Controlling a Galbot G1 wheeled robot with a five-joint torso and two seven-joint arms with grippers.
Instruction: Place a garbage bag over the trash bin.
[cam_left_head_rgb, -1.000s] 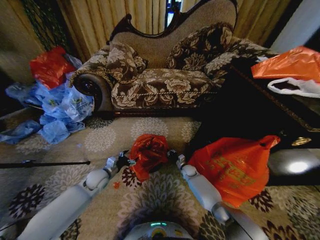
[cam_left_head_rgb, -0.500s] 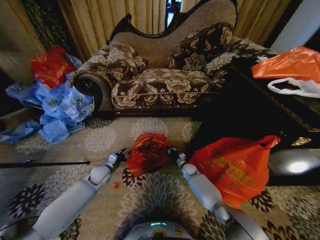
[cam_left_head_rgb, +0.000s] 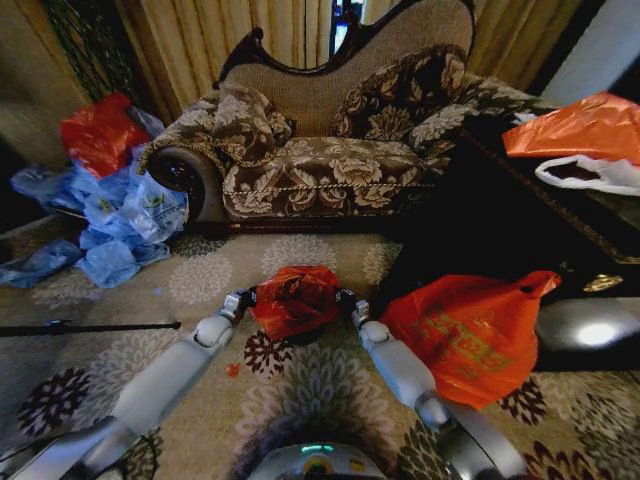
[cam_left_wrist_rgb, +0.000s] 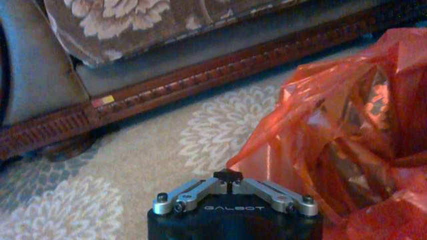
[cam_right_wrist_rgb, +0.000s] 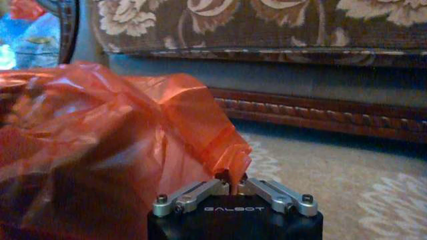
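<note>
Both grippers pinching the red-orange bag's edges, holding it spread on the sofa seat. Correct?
Not quite: the garbage bag is over the carpet in front of the sofa, not on its seat, per the head view. The left gripper and right gripper do each pinch an edge.

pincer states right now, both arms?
Left pincer: shut on the garbage bag, gripping its edge.
Right pincer: shut on the garbage bag, pinching the opposite edge.
</note>
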